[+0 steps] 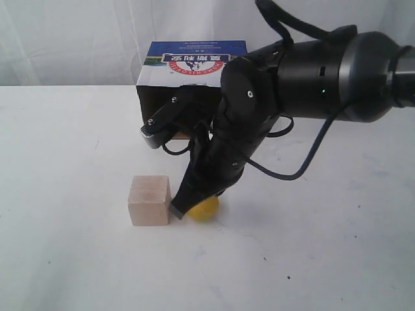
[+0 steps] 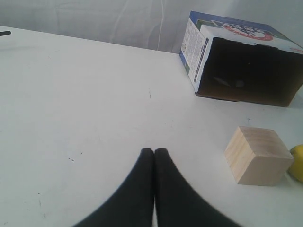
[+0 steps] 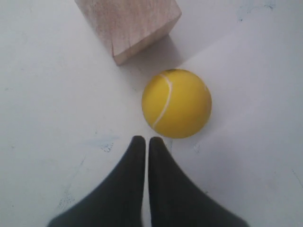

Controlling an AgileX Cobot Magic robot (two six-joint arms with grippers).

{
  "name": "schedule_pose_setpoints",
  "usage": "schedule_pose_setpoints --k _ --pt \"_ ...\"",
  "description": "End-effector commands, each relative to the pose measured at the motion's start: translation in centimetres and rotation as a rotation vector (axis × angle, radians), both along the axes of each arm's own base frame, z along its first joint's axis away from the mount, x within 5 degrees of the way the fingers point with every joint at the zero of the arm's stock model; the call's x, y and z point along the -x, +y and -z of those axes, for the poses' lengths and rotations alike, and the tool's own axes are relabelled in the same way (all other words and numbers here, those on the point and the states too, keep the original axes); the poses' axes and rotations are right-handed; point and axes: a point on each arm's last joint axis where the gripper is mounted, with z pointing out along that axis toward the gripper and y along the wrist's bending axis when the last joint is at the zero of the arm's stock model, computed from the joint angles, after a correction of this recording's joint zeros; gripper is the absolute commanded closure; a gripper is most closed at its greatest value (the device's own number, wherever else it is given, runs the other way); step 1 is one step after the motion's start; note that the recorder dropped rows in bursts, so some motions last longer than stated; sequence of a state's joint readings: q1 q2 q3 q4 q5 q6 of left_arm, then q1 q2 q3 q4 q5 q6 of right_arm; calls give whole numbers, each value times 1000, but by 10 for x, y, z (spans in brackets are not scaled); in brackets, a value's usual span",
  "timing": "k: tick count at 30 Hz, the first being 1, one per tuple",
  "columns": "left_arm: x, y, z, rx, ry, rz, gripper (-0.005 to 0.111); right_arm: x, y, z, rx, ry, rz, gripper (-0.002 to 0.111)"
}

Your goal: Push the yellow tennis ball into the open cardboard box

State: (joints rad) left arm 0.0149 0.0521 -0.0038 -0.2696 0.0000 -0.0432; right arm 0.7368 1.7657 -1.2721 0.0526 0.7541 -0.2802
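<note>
The yellow tennis ball [image 3: 176,103] lies on the white table, close to a pale wooden cube [image 3: 130,23] but apart from it. My right gripper [image 3: 147,140] is shut and empty, its tips above the table just short of the ball. From the exterior view the ball [image 1: 205,209] peeks out behind the right gripper [image 1: 177,210], right of the cube [image 1: 149,199]. The open cardboard box [image 1: 194,65] lies at the back, its dark opening facing the ball and partly hidden by the arm. My left gripper [image 2: 154,151] is shut over bare table, away from the box [image 2: 195,49] and ball [image 2: 298,162].
The wooden cube [image 2: 258,156] sits between the left gripper and the ball. The right arm's bulk and its cables [image 1: 292,170] hang in front of the box mouth. A white curtain backs the table.
</note>
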Motion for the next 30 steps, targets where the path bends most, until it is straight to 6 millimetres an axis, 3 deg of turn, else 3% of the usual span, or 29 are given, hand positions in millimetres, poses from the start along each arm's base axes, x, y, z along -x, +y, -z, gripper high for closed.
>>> schedule_pose_setpoints --k 1,8,15,20,23,27,30 --pt "0 0 1 8 -1 5 107 -6 4 20 33 -2 -32 105" --pt "0 0 1 8 -1 5 107 -25 3 46 50 -34 -19 105" --pt "0 0 1 8 -1 5 107 -62 8 48 -13 -160 8 105" --pt "0 0 1 8 -1 5 107 -107 6 21 -70 -276 67 105" --pt "0 0 1 8 -1 5 107 -126 0 -9 -95 -321 106 105" --pt "0 0 1 8 -1 5 107 -126 -7 -36 -42 -262 122 105" --pt "0 0 1 8 -1 5 107 -121 -10 -42 -33 -242 122 105"
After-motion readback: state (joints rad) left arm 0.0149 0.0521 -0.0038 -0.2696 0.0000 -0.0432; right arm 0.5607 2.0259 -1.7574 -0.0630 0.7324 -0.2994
